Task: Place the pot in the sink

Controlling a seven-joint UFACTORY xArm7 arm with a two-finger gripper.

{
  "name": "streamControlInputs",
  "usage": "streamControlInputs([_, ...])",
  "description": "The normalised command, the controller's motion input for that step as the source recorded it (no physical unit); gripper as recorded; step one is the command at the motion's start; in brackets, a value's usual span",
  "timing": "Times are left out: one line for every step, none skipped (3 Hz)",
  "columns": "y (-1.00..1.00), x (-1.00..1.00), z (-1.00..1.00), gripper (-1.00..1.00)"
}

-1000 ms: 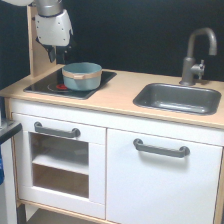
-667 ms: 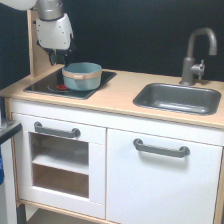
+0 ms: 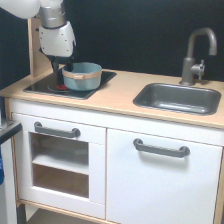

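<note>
Exterior view: our gripper (image 3: 61, 68) hangs at the left rim of the pot (image 3: 82, 76); we cannot tell whether it grips. That pot sits on the black hob (image 3: 95, 85), well apart from the sink (image 3: 175, 97).

one pot (image 3: 82, 76), one sink (image 3: 178, 98), one tap (image 3: 196, 52), one hob (image 3: 45, 86), two door handles (image 3: 161, 148).

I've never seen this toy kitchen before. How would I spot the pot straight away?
Start at the light wooden countertop of the white toy kitchen and go to the flat black hob at the exterior view's left end. The pot sits on it, beside the robot's end effector: small, round, pale blue-grey, with a tan wooden band near its rim.
</note>
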Motion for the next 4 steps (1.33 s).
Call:
streamControlInputs([0.02,0.29,-0.57,-0.90])
streamControlInputs([0.01,0.21,0.12,-0.99])
streamControlInputs([0.01,0.15,0.21,-0.99])
streamControlInputs([0.00,0.24,0.28,-1.00])
